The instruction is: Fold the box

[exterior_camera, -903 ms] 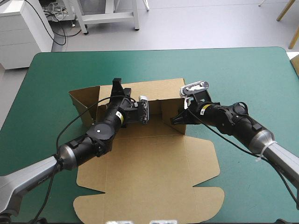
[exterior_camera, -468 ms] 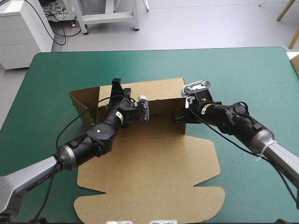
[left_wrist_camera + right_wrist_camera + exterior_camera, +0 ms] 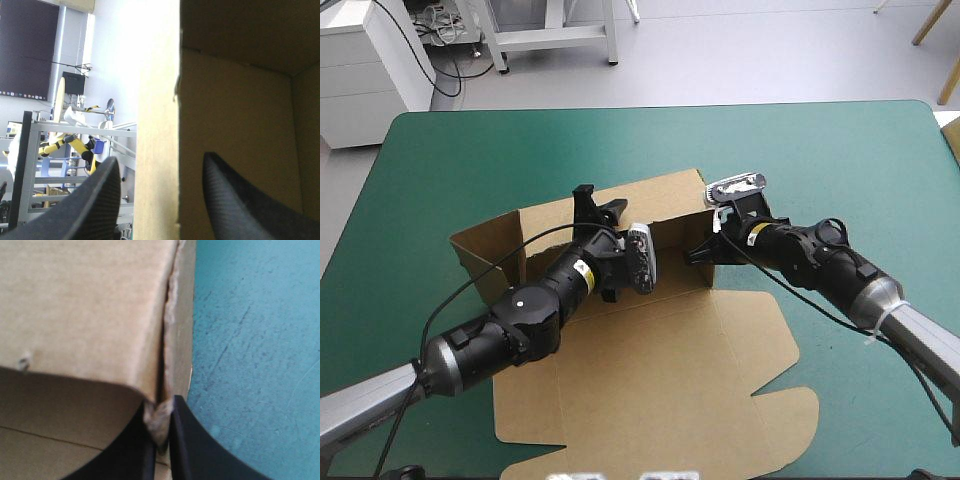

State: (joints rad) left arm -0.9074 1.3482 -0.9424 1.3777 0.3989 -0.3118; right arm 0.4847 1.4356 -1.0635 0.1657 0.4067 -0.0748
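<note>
Box [image 3: 650,390] — brown board at the middle of the table [image 3: 840,150]; we record the near part lying flat and the far walls raised. Left gripper [image 3: 160,165]: jaws spread, an upright wall edge standing between them. Right gripper [image 3: 161,412]: jaws all but pressed together — we see them pinching the board at the raised wall's right corner.

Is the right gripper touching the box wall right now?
Touching. The right wrist view shows the right gripper shut on the box, its wall edge pinched between the black fingers.
</note>
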